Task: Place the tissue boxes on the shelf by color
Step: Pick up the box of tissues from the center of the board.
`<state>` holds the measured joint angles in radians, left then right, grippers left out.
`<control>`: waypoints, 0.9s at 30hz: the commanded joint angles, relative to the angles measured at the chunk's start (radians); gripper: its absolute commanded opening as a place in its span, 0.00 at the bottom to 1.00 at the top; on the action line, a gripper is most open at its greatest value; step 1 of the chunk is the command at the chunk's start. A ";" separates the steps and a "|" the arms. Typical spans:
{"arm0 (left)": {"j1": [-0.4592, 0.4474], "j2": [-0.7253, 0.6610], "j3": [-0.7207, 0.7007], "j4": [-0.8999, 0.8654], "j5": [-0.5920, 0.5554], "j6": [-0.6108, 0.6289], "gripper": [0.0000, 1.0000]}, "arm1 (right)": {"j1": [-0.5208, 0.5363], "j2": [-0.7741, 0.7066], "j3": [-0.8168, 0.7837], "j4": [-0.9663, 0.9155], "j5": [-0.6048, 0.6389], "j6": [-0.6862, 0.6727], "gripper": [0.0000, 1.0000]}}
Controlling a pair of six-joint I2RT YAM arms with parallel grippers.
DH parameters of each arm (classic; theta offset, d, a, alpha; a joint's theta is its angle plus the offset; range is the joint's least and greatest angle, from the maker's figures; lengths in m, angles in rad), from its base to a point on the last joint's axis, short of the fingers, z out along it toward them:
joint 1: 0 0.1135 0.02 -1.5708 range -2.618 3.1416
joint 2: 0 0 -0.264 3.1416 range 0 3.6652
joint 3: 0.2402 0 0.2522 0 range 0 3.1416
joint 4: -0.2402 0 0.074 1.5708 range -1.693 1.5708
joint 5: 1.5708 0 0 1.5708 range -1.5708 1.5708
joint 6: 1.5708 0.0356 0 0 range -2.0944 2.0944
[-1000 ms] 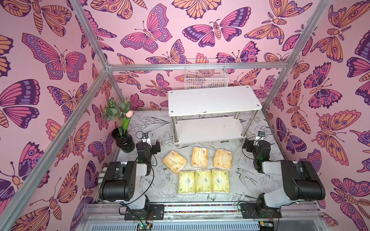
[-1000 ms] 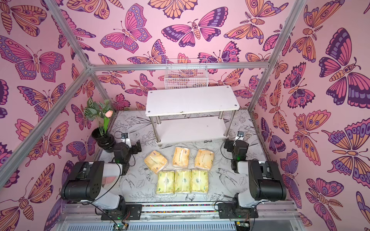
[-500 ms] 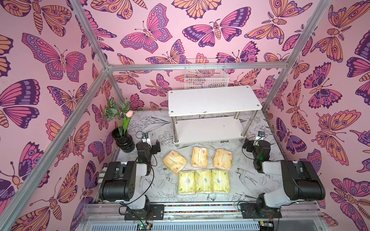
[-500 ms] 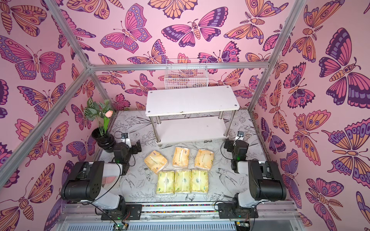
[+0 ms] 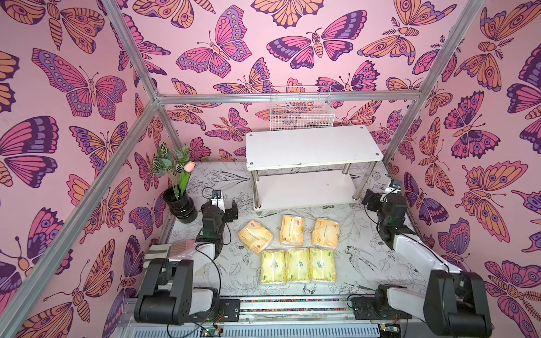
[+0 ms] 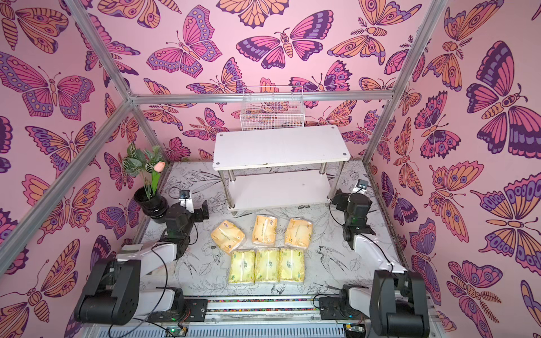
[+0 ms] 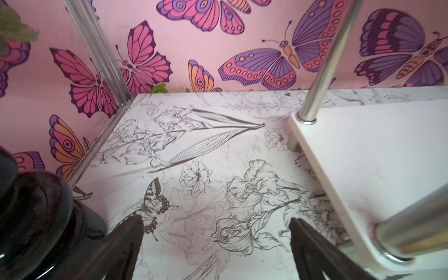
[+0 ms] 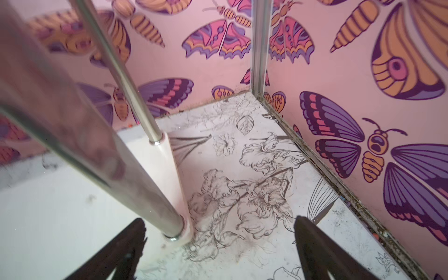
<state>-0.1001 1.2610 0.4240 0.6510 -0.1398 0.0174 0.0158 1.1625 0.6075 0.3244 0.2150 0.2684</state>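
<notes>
Evidently the left tool (image 7: 215, 219) and right tool (image 8: 219, 221) are sitting open and empty, so I am favouring a square pinch across the rightmost orange tissue box (image 5: 325, 232) first.

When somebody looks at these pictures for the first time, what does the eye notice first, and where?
Pink butterfly wallpaper covers every wall in view. On the table, in front of the white two-tier shelf, lie two neat rows: three orange tissue packs nearer the shelf, and three pale yellow-green tissue packs farther from it.
</notes>
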 commanded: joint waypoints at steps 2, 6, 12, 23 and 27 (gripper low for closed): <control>-0.054 -0.172 0.060 -0.247 -0.099 -0.108 1.00 | -0.018 -0.099 0.037 -0.368 0.019 0.353 0.99; -0.096 -0.331 0.139 -0.630 -0.096 -0.401 0.99 | -0.022 -0.185 0.039 -0.384 -0.366 0.343 0.99; -0.170 -0.439 0.197 -1.083 0.031 -0.744 0.99 | 0.154 -0.185 0.118 -0.583 -0.585 0.354 0.99; -0.249 -0.557 0.073 -1.390 0.144 -1.118 1.00 | 0.726 0.190 0.377 -0.648 -0.557 0.337 0.99; -0.250 -0.551 0.009 -1.339 0.150 -1.169 1.00 | 0.826 0.395 0.506 -0.619 -0.584 0.325 0.98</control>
<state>-0.3466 0.7067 0.4747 -0.6601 -0.0067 -1.0649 0.7959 1.4704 1.0485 -0.2989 -0.3485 0.6025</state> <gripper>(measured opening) 0.994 0.988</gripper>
